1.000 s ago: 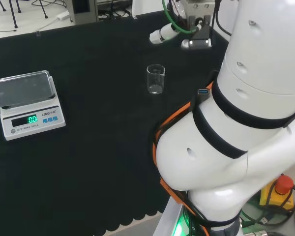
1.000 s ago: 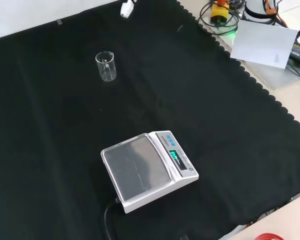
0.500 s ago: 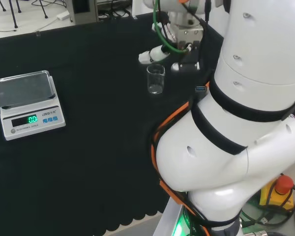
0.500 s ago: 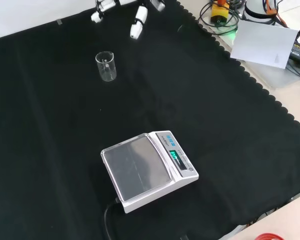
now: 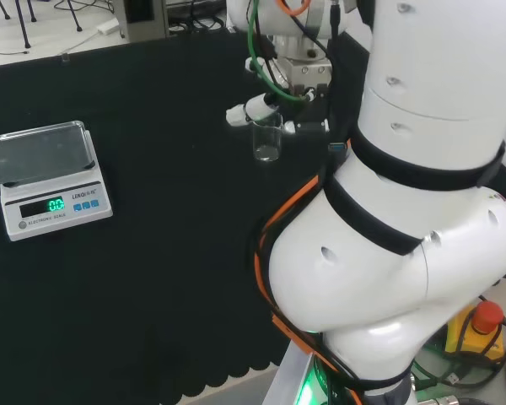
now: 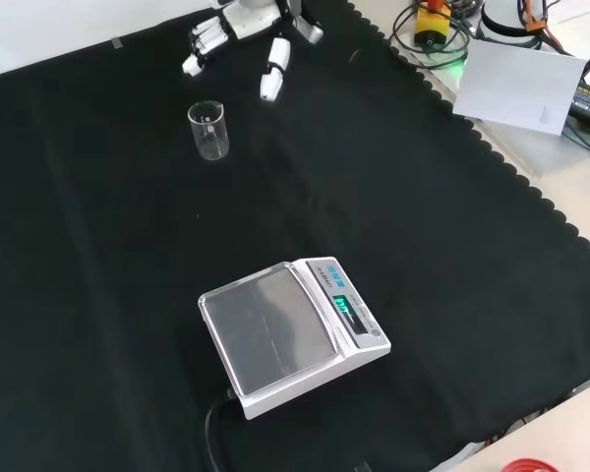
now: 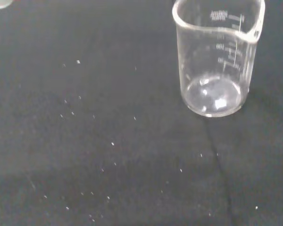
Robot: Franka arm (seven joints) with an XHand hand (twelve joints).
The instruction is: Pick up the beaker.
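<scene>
In the front view a scale [image 6: 290, 334] sits nearest on the black cloth [image 6: 452, 256], well apart from the rest; farther off the clear beaker [image 6: 207, 130] stands upright and empty, long axis vertical, mouth up; beyond it the hand [image 6: 246, 25] hangs spread wide, fingers [image 6: 272, 71] straight, holding nothing. The risk, I judge, is a fingertip clipping the rim and tipping the light glass, or the smooth wall slipping if the fingers close off-centre.
</scene>
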